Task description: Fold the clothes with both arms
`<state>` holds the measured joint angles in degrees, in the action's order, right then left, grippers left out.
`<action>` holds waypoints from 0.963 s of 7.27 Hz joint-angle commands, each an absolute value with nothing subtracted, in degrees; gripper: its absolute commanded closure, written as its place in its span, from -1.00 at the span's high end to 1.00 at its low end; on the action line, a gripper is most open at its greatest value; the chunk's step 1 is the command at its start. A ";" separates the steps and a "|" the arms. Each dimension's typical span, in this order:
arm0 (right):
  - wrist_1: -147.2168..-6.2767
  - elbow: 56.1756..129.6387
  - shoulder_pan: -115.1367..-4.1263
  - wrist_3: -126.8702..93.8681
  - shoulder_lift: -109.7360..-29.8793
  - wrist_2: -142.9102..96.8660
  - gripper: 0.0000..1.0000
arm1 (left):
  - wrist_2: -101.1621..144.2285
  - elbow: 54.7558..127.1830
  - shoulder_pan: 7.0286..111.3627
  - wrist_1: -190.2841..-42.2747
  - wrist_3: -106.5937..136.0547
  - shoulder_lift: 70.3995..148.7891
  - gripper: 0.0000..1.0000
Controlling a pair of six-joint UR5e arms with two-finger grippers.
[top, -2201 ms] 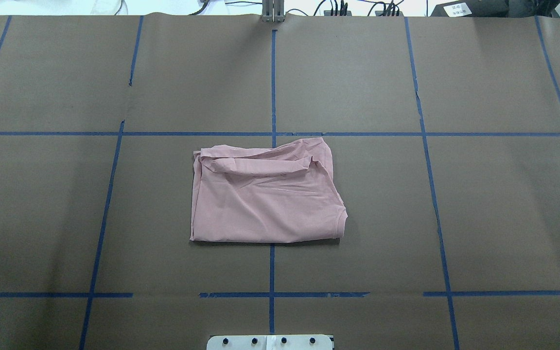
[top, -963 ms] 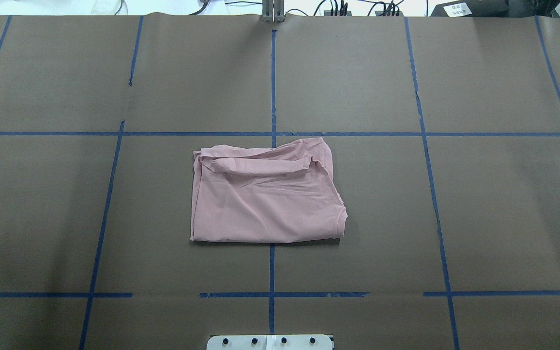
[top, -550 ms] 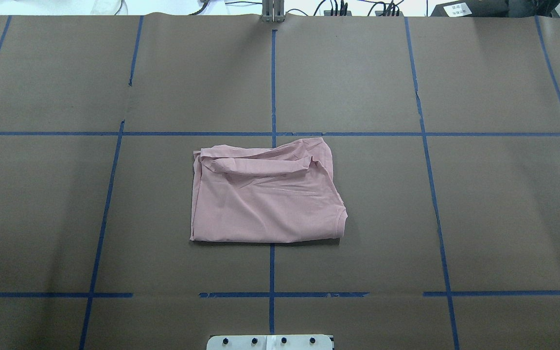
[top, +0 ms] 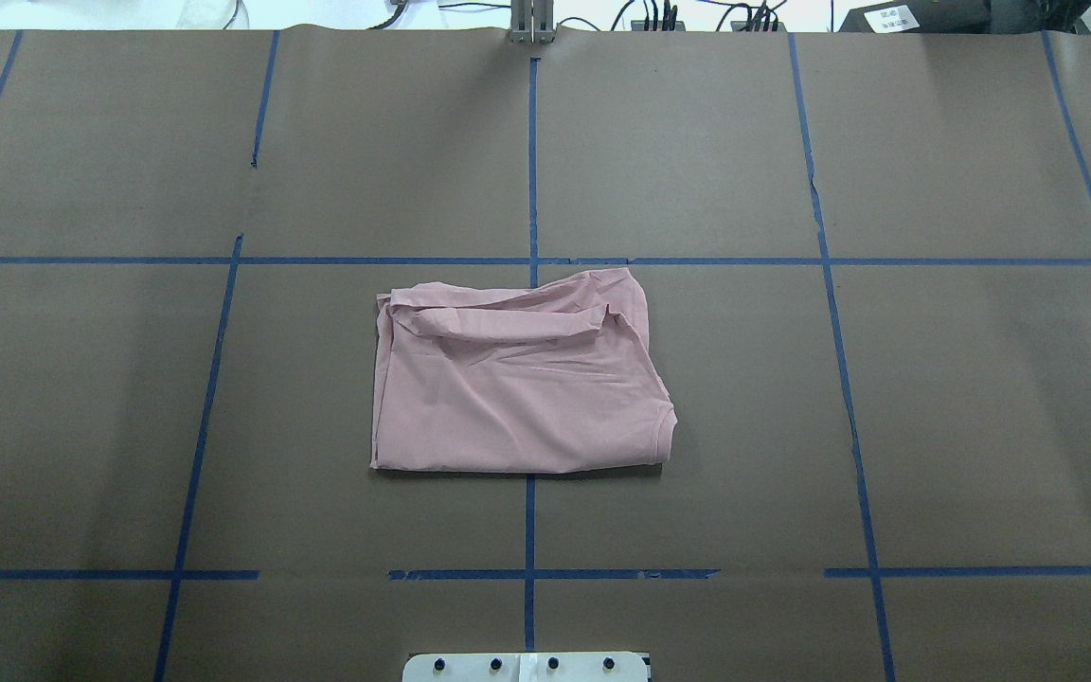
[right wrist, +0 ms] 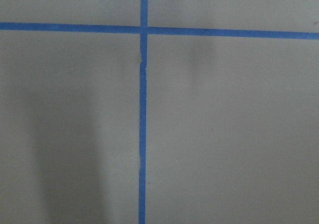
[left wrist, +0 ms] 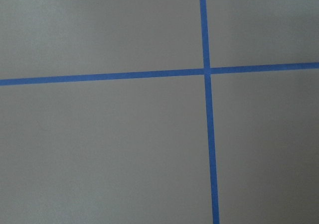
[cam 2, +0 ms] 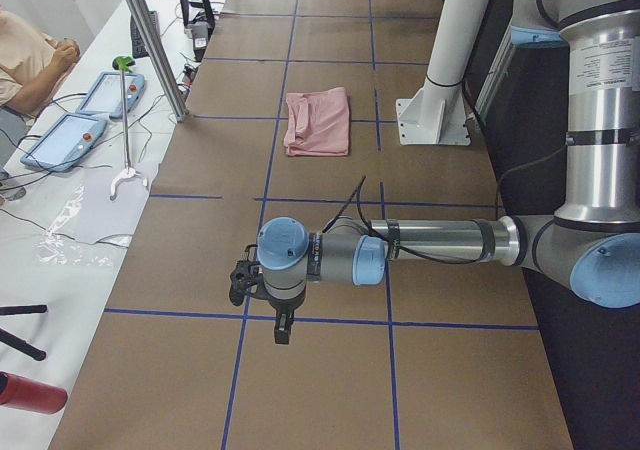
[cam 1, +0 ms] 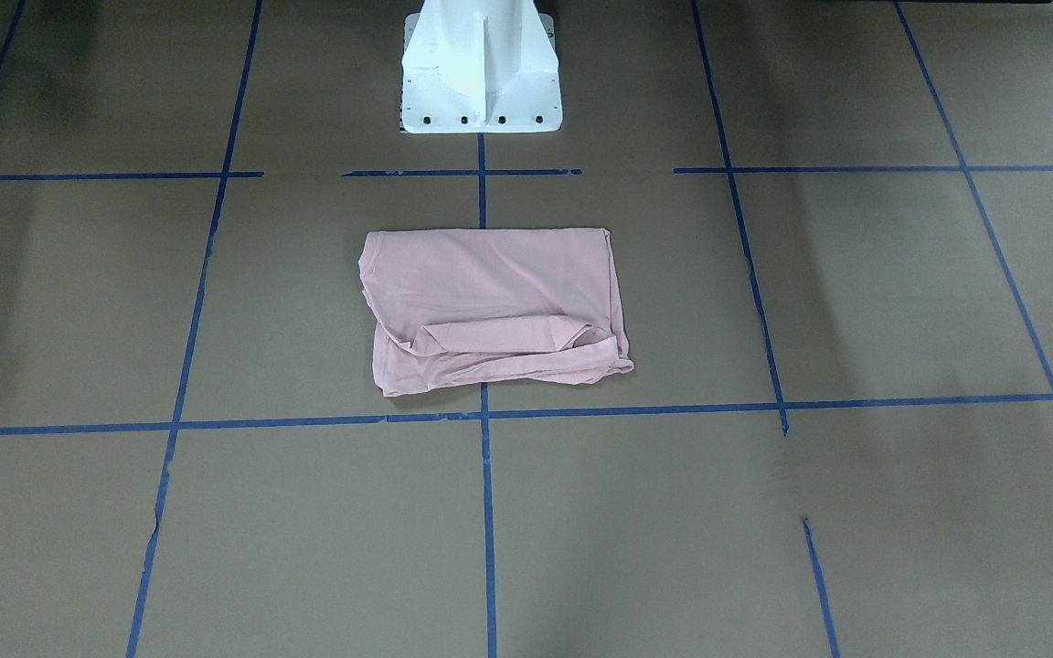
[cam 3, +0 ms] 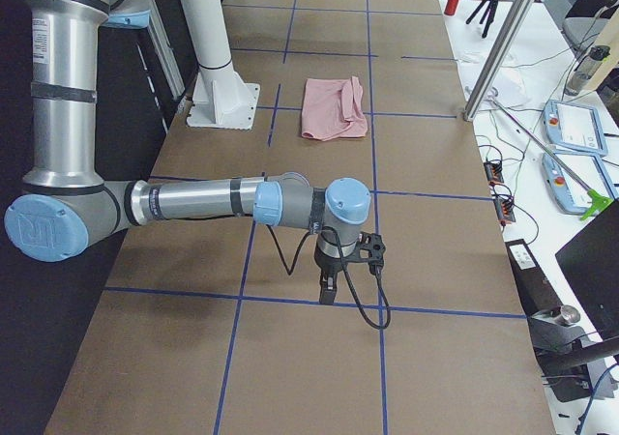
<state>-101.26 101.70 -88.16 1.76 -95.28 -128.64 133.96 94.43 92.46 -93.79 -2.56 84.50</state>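
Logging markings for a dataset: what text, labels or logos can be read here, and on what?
"UR": logo on the light blue round joint cap of the grey right arm.
White label on the black box: too small to read.
Folded pale pink T-shirt: no print showing.

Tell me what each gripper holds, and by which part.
Nothing. The pink T-shirt lies folded on the table, untouched; the left gripper and right gripper hang far from it.
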 commanded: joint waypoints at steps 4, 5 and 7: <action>-101.25 101.60 -88.15 1.76 -95.27 -130.07 1.00 | 133.95 94.39 92.46 -93.87 -2.55 84.11 1.00; -101.25 101.60 -88.15 1.76 -95.27 -130.08 1.00 | 133.95 94.39 92.46 -93.87 -2.55 84.11 1.00; -101.25 101.60 -88.15 1.76 -95.27 -130.08 1.00 | 133.16 94.48 92.46 -93.87 -2.55 84.11 1.00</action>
<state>-101.25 101.61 -88.15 1.76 -95.27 -130.04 133.69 94.41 92.46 -93.86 -2.55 84.11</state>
